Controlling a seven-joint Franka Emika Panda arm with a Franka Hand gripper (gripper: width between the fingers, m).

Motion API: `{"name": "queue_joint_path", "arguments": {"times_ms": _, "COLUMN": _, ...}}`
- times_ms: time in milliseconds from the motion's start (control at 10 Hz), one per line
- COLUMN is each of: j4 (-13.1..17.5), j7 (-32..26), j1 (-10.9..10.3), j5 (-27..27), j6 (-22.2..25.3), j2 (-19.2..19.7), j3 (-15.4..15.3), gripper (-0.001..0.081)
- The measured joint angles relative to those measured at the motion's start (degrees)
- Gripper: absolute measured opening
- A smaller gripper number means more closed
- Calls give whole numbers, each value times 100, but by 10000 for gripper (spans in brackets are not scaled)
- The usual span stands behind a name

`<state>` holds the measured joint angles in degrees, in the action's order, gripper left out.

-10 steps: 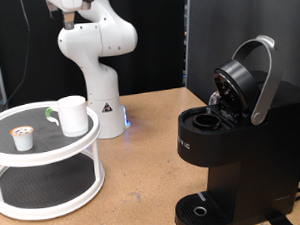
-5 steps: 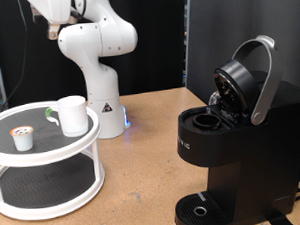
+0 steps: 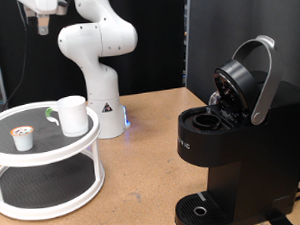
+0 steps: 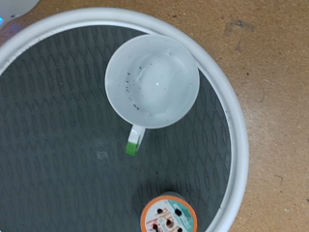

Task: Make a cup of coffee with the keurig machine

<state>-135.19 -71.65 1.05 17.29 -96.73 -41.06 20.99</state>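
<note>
The white robot arm (image 3: 95,40) rises from its base at the back of the brown wooden surface (image 3: 142,163) and bends over toward the exterior view's upper left corner. There the hand (image 3: 42,7) is mostly cut off by the frame edge, high above the tiered stand. I cannot tell from either view whether its fingers are set wide or narrow; nothing is seen held.

At the exterior view's left stands a round two-tier white stand with dark patterned shelves (image 3: 51,147). On its top shelf, a small white coffee pod with an orange-rimmed lid (image 3: 24,139) sits at about 9 o'clock. The plain white cylindrical ceramic cup (image 3: 72,114) stands upright just beside it, toward 1 o'clock on the shelf, its long axis vertical and mouth facing up.

The wrist view looks straight down into the cup (image 4: 152,82), showing an empty pale interior. Its handle (image 4: 134,142) carries a green mark at the tip and points toward the pod (image 4: 168,214), which lies apart from it near the shelf's white rim (image 4: 237,145).

At the exterior view's right stands the tall matte black keurig machine (image 3: 232,149). Its silver-grey lid handle (image 3: 263,83) is raised and the lid tilted back, leaving the pod chamber (image 3: 202,119) open. The round drip tray (image 3: 199,210) sits at its base.
</note>
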Motion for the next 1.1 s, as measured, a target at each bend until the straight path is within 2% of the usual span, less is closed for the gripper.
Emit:
{"name": "queue_joint_path", "arguments": {"times_ms": 200, "j4": 18, "j7": 112, "j1": 1, "j5": -80, "j6": -245, "j2": 21, "j3": 123, "gripper": 806}}
{"name": "queue_joint_path", "arguments": {"times_ms": 400, "j4": 131, "j7": 188, "j1": 0, "j5": -125, "j6": -192, "j2": 203, "j3": 154, "gripper": 806}}
{"name": "queue_joint_path", "arguments": {"times_ms": 700, "j4": 61, "j7": 182, "j1": 1, "j5": -117, "j6": -391, "j2": 192, "j3": 201, "gripper": 806}}
{"name": "queue_joint_path", "arguments": {"times_ms": 1100, "j4": 16, "j7": 183, "j1": 5, "j5": -51, "j6": -765, "j2": 358, "j3": 461, "gripper": 806}}
